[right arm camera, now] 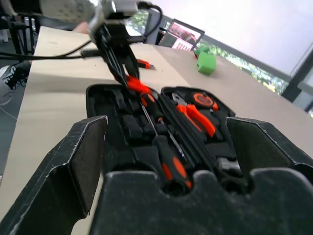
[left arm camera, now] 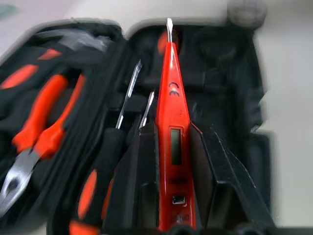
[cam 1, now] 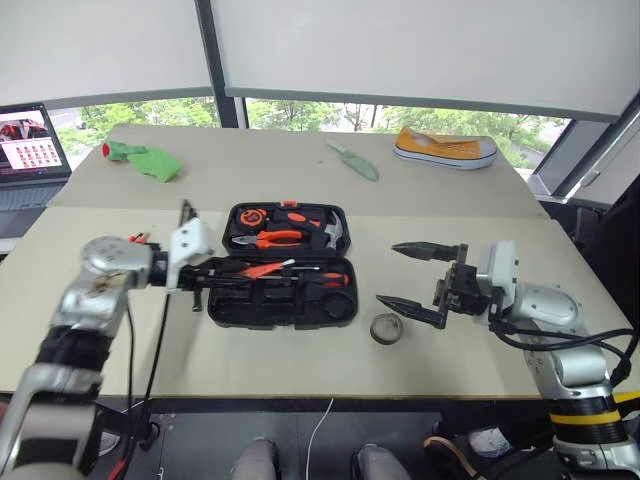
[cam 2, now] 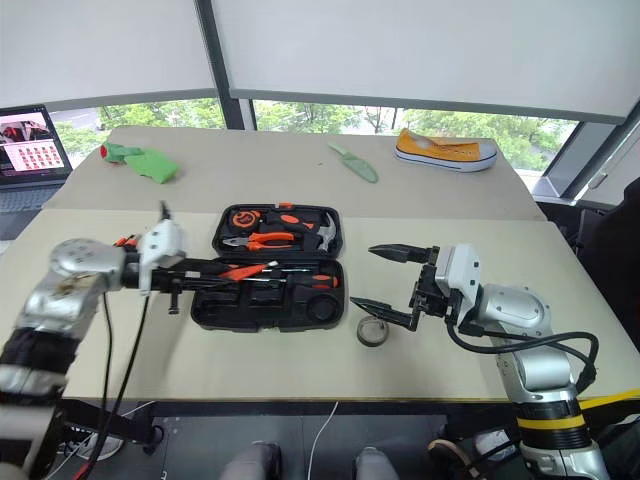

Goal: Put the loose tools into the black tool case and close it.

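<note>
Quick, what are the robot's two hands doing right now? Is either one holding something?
Left gripper: shut on the slim orange screwdriver, held over the open black tool case.
Right gripper: wide open, holding nothing.

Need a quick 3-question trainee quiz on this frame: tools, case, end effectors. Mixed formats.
1. True or false: the case is closed.
2. What does the left end effector hold? A) pliers B) slim orange screwdriver C) tape roll
3. Fill in: the tape roll lies on the table, outside the case, under the open right ____.

Key: 1 false; 2 B; 3 end effector.
</note>
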You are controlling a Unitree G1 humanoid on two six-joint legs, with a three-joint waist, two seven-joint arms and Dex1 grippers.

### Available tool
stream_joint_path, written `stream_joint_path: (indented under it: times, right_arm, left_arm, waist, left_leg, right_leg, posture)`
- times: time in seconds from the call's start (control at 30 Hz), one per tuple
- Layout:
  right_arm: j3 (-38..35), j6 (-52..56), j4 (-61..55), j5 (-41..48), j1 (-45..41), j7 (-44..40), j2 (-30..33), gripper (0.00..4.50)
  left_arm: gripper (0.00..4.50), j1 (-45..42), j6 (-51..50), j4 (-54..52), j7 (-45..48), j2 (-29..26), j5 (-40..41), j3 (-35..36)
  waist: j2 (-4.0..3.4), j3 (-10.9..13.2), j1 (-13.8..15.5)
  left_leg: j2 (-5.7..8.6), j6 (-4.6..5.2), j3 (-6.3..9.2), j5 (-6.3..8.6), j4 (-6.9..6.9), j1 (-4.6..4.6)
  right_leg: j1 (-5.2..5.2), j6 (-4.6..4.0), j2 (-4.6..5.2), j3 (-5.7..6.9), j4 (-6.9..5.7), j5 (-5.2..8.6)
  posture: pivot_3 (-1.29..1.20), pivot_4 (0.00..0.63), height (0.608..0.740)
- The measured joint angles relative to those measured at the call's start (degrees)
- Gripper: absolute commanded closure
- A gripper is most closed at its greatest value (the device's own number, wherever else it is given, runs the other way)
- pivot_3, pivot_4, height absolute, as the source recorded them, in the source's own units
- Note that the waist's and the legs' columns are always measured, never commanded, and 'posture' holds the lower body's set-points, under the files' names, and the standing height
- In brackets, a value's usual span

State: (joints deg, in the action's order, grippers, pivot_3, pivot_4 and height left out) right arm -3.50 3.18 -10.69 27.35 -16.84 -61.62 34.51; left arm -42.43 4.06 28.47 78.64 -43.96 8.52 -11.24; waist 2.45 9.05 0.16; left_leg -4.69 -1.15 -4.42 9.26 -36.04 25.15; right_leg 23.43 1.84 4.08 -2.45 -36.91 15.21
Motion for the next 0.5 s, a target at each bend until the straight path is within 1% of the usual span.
stream_joint_path:
  times: [0.1,0.23,0.5]
  right_arm:
    - [0.2,0.5,-1.0,0.0,0.9,0.9,-0.3,0.0]
    - [0.3,0.8,-2.0,0.0,2.0,1.5,-0.3,0.0]
    - [0.3,0.8,-2.5,0.0,2.5,2.2,-0.4,0.0]
  left_arm:
    - [4.07,-3.4,5.1,6.6,0.8,1.7,-5.0,-3.0]
    - [4.07,-6.0,7.6,10.5,1.1,2.0,-8.9,-4.8]
    - [4.07,-6.9,7.7,11.1,1.9,1.3,-11.8,-5.0]
  waist:
    - [0.0,0.0,-0.2]
    - [0.01,0.0,-0.1]
    - [0.0,0.0,-0.1]
  left_leg:
    - [0.0,0.02,0.07,0.01,0.0,0.09]
    - [-0.02,0.02,0.09,0.01,-0.03,0.16]
    - [-0.06,0.03,0.1,0.0,-0.2,0.15]
  right_leg:
    - [0.1,0.05,-0.05,0.02,-0.08,0.02]
    - [0.18,0.06,-0.08,0.01,-0.12,0.03]
    - [0.14,0.07,-0.1,0.01,-0.23,0.02]
  posture:
    - [0.0,0.15,0.74]
    - [0.0,0.15,0.74]
    - [0.0,0.15,0.74]
